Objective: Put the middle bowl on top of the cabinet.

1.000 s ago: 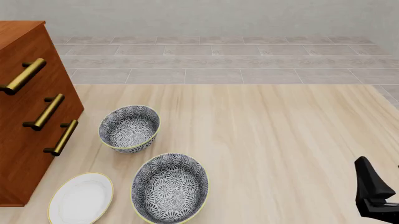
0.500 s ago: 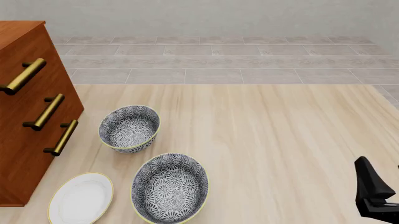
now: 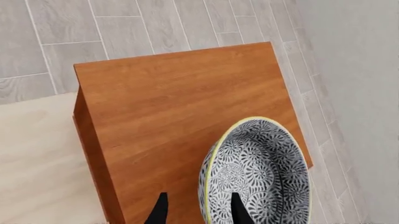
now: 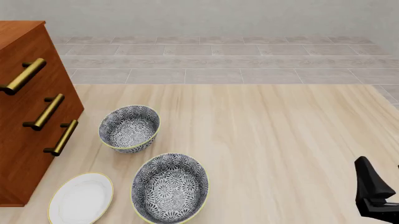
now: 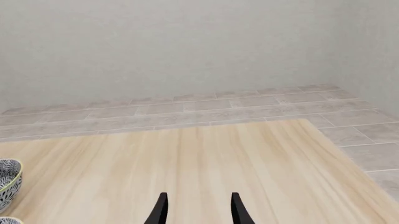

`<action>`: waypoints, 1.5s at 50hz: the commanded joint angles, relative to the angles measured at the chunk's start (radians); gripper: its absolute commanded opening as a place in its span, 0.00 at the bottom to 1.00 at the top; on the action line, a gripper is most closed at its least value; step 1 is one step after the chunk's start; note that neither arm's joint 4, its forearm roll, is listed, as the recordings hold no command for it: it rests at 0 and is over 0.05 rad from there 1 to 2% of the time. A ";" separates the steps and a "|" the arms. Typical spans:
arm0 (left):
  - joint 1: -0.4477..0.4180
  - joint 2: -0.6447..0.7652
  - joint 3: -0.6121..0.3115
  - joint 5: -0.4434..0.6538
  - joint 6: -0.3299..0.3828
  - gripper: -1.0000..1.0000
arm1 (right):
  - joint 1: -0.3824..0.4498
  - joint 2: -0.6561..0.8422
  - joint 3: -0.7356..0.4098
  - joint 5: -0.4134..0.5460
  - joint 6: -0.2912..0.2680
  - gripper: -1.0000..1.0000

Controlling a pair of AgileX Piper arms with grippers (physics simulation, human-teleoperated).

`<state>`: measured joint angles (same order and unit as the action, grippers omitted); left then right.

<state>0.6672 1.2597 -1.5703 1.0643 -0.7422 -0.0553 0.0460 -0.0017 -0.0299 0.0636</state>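
In the left wrist view the middle bowl, grey-and-white floral with a pale yellow rim, is over the orange-brown top of the cabinet, near one edge. Its rim passes between the spread fingers of my left gripper, which is open. Whether the bowl rests fully on the top I cannot tell. The front view shows the cabinet at far left; neither the bowl on it nor the left arm shows there. My right gripper is open and empty, low at the table's right.
Two more floral bowls stand on the table right of the cabinet, one farther back and one nearer. A flat white plate lies by the cabinet's foot. Brass bar handles stick out from the drawers.
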 commanded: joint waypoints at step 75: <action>0.030 -0.161 -0.153 0.003 -0.052 1.00 | -0.004 -0.013 0.001 0.011 0.003 1.00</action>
<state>0.6884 1.1254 -1.7105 1.0741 -0.7872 -0.0595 0.0354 -0.0007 -0.0220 0.0684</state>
